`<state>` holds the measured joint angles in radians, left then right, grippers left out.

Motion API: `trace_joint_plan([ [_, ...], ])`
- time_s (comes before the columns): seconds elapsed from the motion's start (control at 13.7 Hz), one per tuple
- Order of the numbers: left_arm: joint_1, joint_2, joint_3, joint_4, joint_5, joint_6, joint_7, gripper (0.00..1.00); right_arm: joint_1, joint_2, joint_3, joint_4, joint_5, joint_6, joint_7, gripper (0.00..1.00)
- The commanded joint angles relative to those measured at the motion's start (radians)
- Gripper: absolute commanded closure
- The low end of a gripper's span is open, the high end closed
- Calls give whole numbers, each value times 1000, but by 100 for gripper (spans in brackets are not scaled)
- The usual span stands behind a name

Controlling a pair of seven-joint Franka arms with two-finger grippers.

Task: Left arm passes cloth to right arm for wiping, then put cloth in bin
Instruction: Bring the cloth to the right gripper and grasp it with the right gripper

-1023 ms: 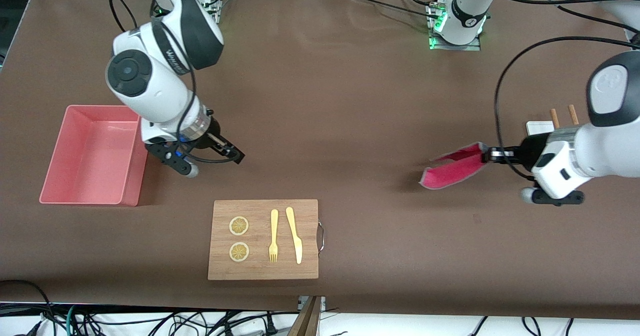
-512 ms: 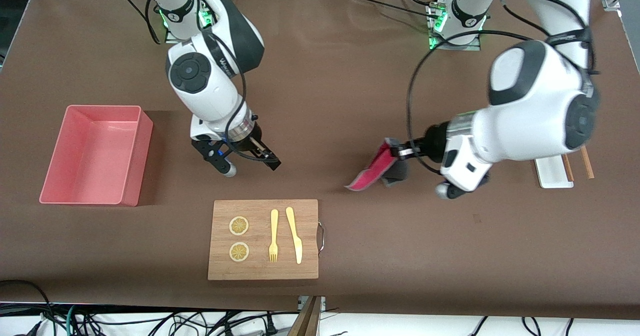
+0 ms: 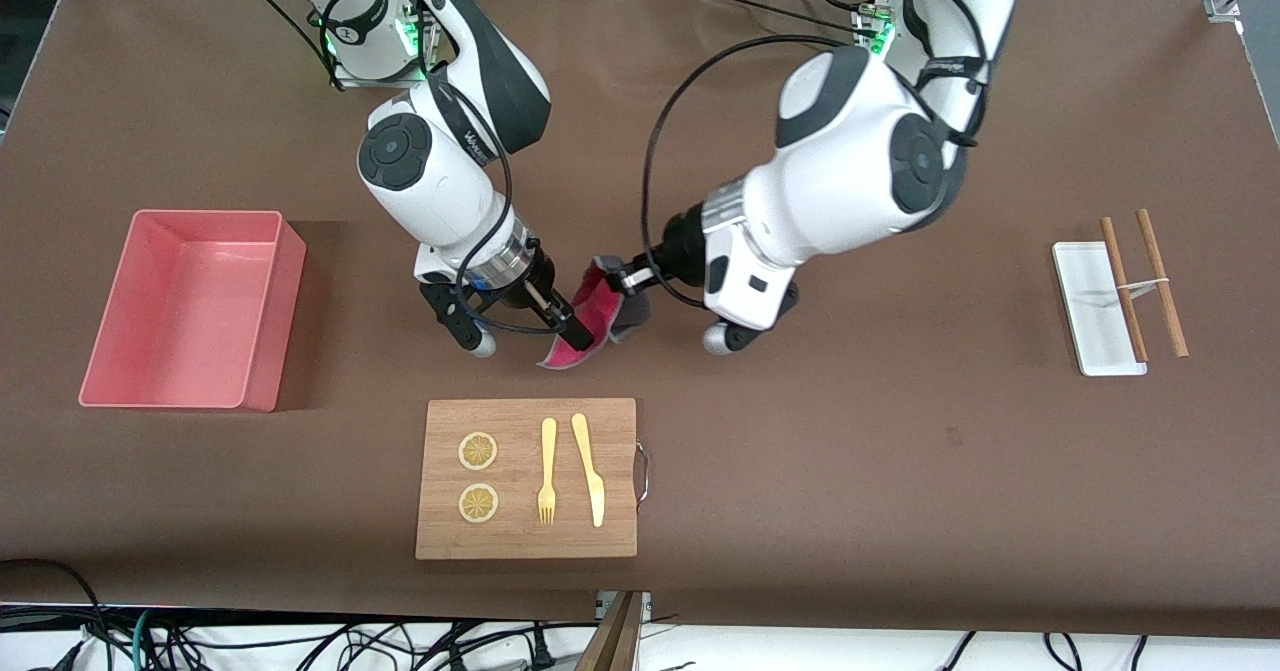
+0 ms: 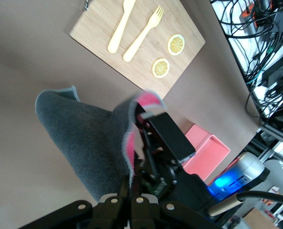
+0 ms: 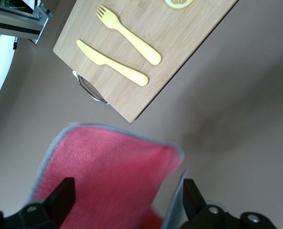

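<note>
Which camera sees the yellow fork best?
The right wrist view: the fork shows large and whole on the wooden board. The front view shows it small; the left wrist view shows it whole but smaller.

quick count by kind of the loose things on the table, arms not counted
Soft pink-and-grey cloth, held by the left pincer: 1
Pink rectangular plastic tub: 1
Rectangular wooden board: 1
Round lemon slices: 2
Yellow plastic fork: 1
Yellow plastic knife: 1
Flat white tray: 1
Brown wooden sticks: 2
Total: 10
</note>
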<state>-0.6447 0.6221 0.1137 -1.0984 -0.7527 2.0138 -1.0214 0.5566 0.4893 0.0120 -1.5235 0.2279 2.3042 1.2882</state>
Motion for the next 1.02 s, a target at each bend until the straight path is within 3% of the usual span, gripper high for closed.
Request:
trace_joint_plan([
  [0.0, -16, 10, 17, 14, -28, 26, -32, 100, 6, 15, -3, 25, 14, 9, 25, 0],
  [0.58, -13, 10, 17, 14, -28, 26, -32, 100, -34, 14, -14, 85, 14, 9, 13, 0],
  [0.95, -9, 10, 17, 12, -27, 25, -29, 100, -41, 52, -9, 85, 16, 95, 14, 0],
])
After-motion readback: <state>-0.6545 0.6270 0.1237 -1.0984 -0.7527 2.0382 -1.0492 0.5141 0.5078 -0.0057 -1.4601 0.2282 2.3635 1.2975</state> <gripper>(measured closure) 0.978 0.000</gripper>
